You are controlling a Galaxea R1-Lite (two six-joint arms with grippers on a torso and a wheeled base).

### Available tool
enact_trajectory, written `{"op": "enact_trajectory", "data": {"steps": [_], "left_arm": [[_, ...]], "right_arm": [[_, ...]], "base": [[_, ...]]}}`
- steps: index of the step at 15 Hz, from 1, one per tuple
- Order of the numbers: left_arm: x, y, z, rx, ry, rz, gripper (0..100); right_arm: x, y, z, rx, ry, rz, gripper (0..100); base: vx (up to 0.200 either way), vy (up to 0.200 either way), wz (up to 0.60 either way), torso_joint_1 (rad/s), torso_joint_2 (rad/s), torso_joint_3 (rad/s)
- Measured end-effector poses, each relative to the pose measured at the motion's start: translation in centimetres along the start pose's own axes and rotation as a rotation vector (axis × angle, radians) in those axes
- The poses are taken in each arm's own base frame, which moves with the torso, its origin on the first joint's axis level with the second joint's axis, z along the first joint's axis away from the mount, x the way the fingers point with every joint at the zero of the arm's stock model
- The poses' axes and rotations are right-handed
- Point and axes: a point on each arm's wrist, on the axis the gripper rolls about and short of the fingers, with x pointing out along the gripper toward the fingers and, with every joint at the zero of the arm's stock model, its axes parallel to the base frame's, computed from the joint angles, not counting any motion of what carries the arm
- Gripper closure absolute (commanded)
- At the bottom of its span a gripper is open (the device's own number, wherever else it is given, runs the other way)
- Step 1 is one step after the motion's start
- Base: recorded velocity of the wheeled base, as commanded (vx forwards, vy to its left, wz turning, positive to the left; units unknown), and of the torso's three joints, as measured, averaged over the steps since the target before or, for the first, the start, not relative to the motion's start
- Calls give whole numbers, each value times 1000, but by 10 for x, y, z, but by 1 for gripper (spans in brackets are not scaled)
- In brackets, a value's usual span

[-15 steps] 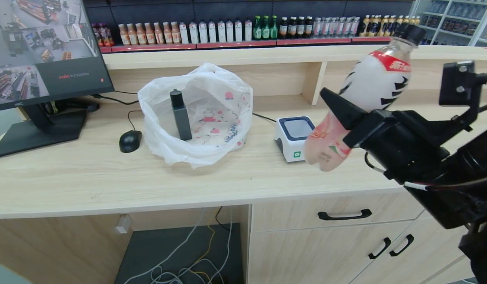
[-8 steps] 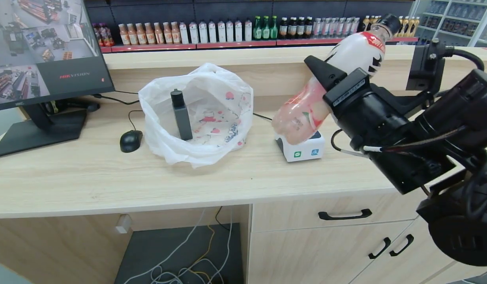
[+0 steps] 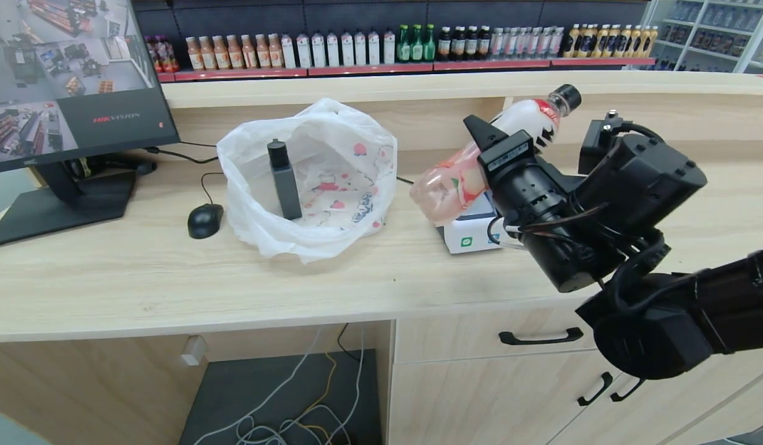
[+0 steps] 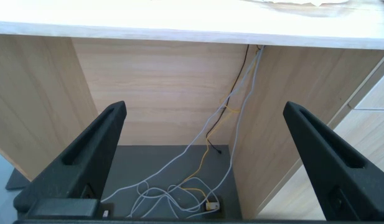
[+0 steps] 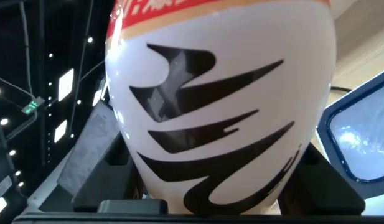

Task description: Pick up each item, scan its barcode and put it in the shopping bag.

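Above the scanner (image 3: 474,238), the right gripper (image 3: 480,151) is clamped on the bottle (image 3: 446,188), which is held tilted with its base lowest, probably so the barcode faces the reader. Nearby, the bag (image 3: 264,228) stands open to take it next.

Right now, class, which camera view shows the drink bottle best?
The head view: the bottle shows from base to cap, tilted over the scanner in the right gripper. The right wrist view gives a close-up of its striped label. The left wrist view faces under the counter.
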Motion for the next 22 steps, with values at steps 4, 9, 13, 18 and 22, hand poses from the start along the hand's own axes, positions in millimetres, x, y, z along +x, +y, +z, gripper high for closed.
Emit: {"op": "enact_trajectory", "data": {"steps": [4, 9, 13, 18, 22], "left_arm": [[0, 0, 0, 0, 0, 0, 0], [0, 0, 0, 0, 0, 0, 0], [0, 0, 0, 0, 0, 0, 0], [0, 0, 0, 0, 0, 0, 0], [0, 0, 0, 0, 0, 0, 0]], "right_arm": [[25, -9, 5, 47, -27, -17, 100], [39, -32, 12, 76, -48, -68, 100], [41, -42, 8, 108, -45, -89, 100], [51, -43, 6, 137, -62, -71, 100], [53, -47, 2, 137, -58, -78, 100]], "base": [[0, 0, 0, 0, 0, 0], [0, 0, 0, 0, 0, 0], [0, 0, 0, 0, 0, 0], [0, 0, 0, 0, 0, 0], [0, 0, 0, 0, 0, 0]]}}
